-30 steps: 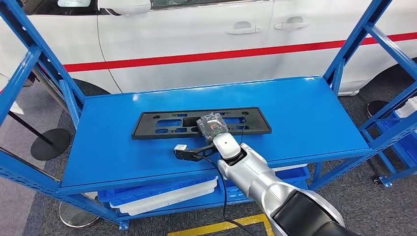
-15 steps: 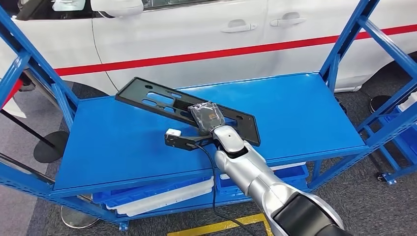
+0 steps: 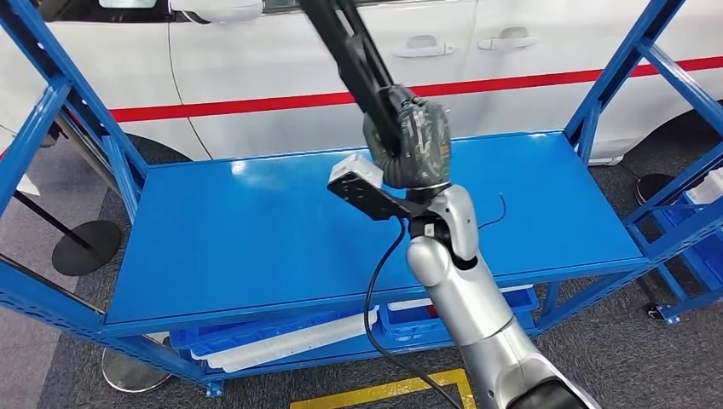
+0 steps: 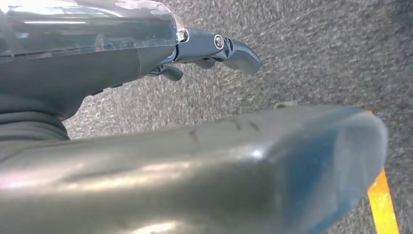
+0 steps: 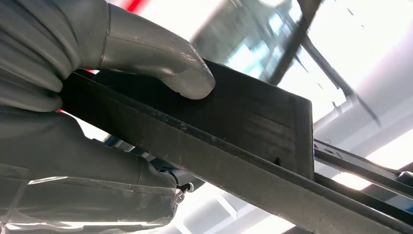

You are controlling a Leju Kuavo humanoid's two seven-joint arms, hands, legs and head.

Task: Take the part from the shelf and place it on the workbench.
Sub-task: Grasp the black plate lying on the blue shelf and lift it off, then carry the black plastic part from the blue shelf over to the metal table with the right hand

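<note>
Glossy blue shelf (image 3: 256, 247); right hand (image 3: 413, 145) grips flat, matte-black part (image 3: 354, 51).

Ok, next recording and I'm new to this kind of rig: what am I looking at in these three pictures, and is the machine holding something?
This is a humanoid robot with two silver arms. The wide picture comes from a camera high on its body, looking down at a blue shelf with a white car parked behind it. Its right robot hand is raised above the shelf and grips a long black plastic part, which sticks up and out of the picture's top. The other two pictures come from cameras at the wrists. The right wrist one shows the same grip up close: the grey thumb pressing on the part. The left wrist one shows the left robot hand over grey carpet, holding nothing.
</note>
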